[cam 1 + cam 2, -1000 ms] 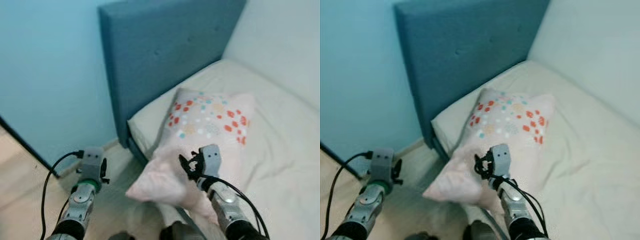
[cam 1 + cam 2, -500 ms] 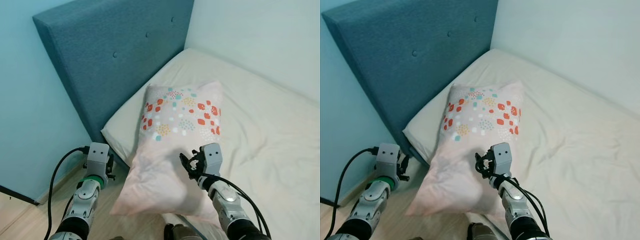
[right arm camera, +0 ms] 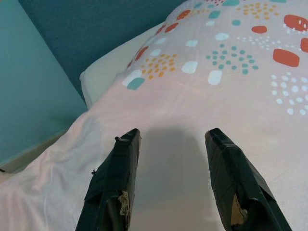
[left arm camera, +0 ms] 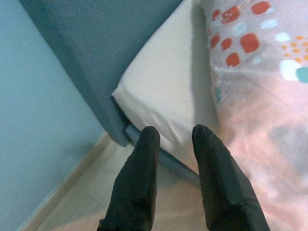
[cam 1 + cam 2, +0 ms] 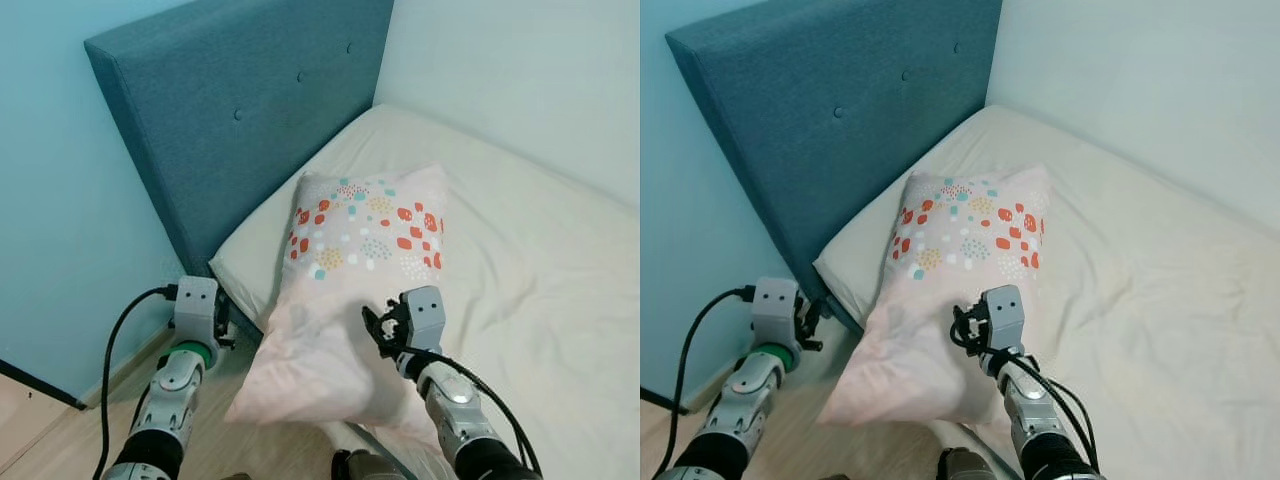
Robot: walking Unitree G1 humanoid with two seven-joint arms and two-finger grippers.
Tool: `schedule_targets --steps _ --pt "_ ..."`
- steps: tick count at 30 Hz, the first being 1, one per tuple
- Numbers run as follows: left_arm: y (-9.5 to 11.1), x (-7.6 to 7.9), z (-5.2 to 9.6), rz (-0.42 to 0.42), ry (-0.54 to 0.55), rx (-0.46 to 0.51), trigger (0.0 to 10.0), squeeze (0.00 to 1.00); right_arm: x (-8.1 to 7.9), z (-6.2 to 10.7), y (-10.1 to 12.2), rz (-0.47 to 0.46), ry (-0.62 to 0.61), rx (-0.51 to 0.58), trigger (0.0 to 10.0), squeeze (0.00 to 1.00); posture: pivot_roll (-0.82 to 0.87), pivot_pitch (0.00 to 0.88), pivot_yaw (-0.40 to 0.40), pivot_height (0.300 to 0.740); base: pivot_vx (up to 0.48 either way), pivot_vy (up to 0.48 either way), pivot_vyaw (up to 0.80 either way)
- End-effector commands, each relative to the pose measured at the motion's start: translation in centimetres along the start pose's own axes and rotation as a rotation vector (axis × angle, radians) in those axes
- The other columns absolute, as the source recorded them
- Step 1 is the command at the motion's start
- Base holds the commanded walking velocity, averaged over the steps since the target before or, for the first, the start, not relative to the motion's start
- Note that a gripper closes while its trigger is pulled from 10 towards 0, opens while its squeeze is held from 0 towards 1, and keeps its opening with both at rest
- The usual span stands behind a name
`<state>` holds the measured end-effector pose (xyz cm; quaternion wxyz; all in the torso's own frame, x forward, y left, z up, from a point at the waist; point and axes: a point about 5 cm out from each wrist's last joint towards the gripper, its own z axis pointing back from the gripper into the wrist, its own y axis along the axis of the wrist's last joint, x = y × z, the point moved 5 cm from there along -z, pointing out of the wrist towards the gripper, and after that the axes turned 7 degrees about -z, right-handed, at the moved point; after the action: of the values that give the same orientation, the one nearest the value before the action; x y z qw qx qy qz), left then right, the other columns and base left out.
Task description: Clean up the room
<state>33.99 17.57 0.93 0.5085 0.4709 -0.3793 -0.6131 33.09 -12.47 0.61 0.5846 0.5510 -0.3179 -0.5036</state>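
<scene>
A pale pink pillow with red, orange and teal dots lies on the cream mattress. Its plain lower end hangs over the bed's near edge. My right gripper hovers just above that lower half. It is open, and in the right wrist view its fingers stand wide apart over the pink fabric with nothing between them. My left gripper is low beside the bed's corner, off the pillow's left edge. In the left wrist view its fingers are a little apart and hold nothing.
A tall blue padded headboard stands behind the bed, against a light blue wall. A pale wall runs along the bed's far side. Wooden floor shows at lower left. A black cable loops from my left wrist.
The whole view has swung from a second ago, so more of the bed now shows. Both grippers and the pillow keep much the same places relative to one another.
</scene>
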Motion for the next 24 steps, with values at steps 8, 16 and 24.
schedule_targets --steps 8,16,24 --pt "0.5 1.2 0.1 0.024 -0.041 0.006 10.0 0.00 0.4 0.4 -0.5 0.000 -0.013 -0.016 10.0 0.00 -0.06 0.040 0.029 0.679 0.000 0.000 0.00" --pt "0.8 1.4 0.2 0.035 -0.053 0.009 10.0 0.00 0.9 0.3 0.0 0.009 -0.026 -0.005 10.0 0.00 -0.06 0.039 0.032 0.649 0.000 0.000 0.00" --pt "0.9 1.5 0.3 0.038 -0.059 0.005 10.0 0.00 1.4 0.3 0.1 0.015 -0.038 -0.006 10.0 0.00 -0.06 0.033 0.030 0.609 0.000 0.000 0.00"
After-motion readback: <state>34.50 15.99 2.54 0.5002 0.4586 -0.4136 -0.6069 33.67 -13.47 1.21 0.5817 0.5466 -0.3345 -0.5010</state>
